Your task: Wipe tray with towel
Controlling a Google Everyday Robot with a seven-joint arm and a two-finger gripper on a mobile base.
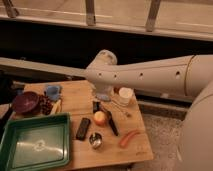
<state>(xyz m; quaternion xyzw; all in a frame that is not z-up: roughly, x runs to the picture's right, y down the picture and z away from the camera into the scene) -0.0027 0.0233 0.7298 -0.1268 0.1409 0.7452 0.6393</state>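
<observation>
One high camera looks down on the table [136, 146], tool [103, 96] mid-view.

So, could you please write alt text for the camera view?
The robot's white arm reaches over a wooden table, its gripper hanging above the middle, right of the blue towel; the green tray sits at the front left.

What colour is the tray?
The tray is green, per the camera view; gripper hovers over the table beyond it.

— What does the arm [160, 75] look like?
— A thick, smooth, cream-white tube with small dark dots [140, 76] along its side.
— And near the tool [104, 96]?
— A rounded cream joint [102, 62] directly above it; the tool itself looks pale grey.
</observation>
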